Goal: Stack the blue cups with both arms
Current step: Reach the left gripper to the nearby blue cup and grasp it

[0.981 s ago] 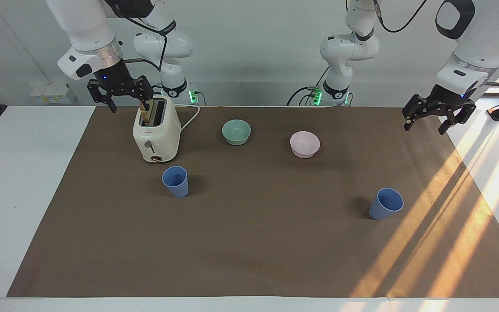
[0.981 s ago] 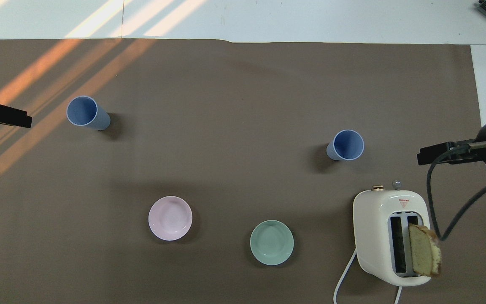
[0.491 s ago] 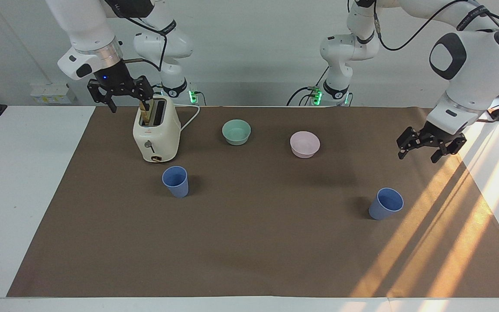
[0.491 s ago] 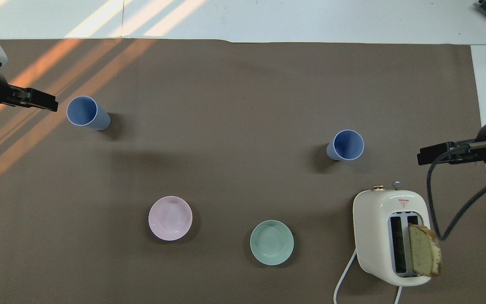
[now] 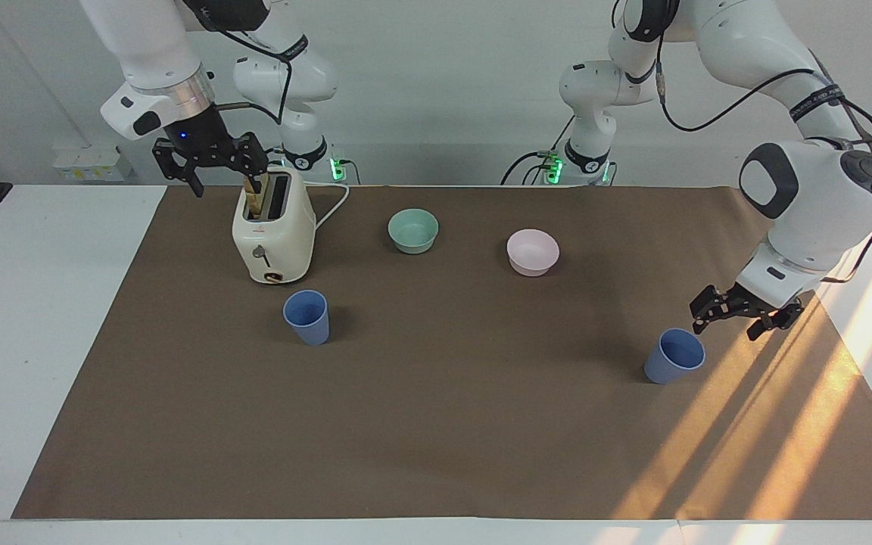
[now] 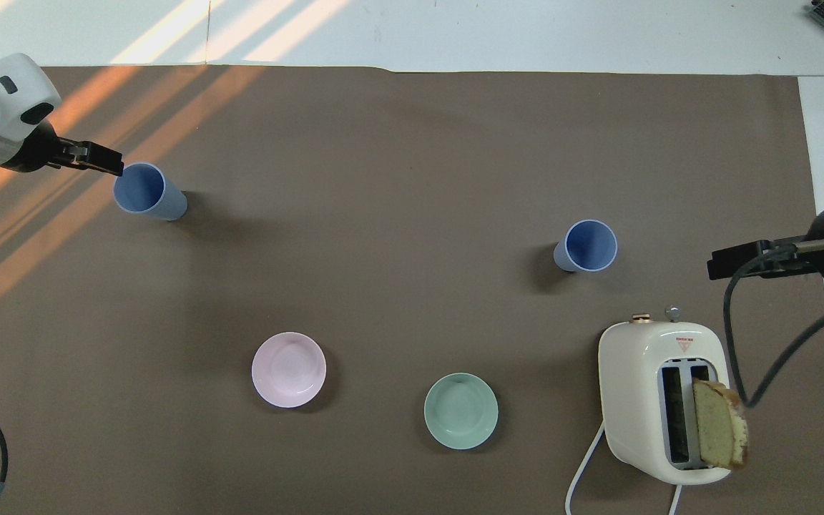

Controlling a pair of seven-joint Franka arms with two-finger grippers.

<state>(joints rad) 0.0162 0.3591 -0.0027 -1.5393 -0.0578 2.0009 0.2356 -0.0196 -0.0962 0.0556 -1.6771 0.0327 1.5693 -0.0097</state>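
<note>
Two blue cups stand upright and far apart on the brown mat. One blue cup (image 5: pixel 674 356) (image 6: pixel 146 192) is toward the left arm's end. The other blue cup (image 5: pixel 307 316) (image 6: pixel 587 245) is just in front of the toaster. My left gripper (image 5: pixel 725 327) (image 6: pixel 101 156) hangs well above the mat, higher than the first cup's rim, without touching it. Its fingers are open and empty. My right gripper (image 5: pixel 227 185) (image 6: pixel 725 263) waits high beside the toaster's top, open and empty.
A cream toaster (image 5: pixel 273 235) (image 6: pixel 659 400) with a bread slice (image 6: pixel 719 433) in one slot stands toward the right arm's end. A mint-green bowl (image 5: pixel 413 230) (image 6: pixel 460 410) and a pale pink bowl (image 5: pixel 533 252) (image 6: pixel 288 369) sit nearer to the robots than the cups.
My left arm has swung down and in from the table's edge until its gripper is near the blue cup. The right arm and both cups have not moved.
</note>
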